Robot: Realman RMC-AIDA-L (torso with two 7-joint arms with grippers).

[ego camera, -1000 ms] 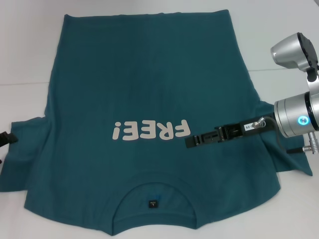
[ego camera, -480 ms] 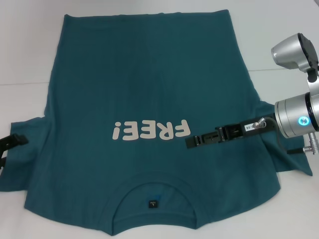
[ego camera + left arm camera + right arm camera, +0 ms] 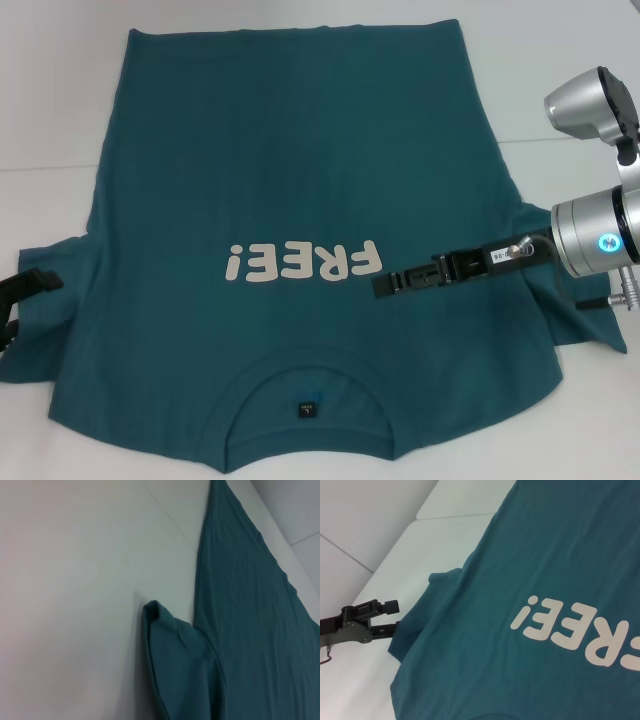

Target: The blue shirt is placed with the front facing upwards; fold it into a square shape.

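While the blue shirt (image 3: 300,230) lies flat and face up on the white table (image 3: 560,90), collar nearest the robot and lettering (image 3: 303,263) showing, no fold has been made. The left gripper (image 3: 30,290) sits at the tip of the left sleeve (image 3: 50,300), its two fingers spread, one above the other, the sleeve's edge between them. The right gripper (image 3: 385,284) hovers over the chest just beside the lettering; whether its fingers are parted cannot be told. A good sleeve fold probably needs the left fingers to straddle the hem edge, since that corner (image 3: 155,611) looks bunched, then pinch both layers.
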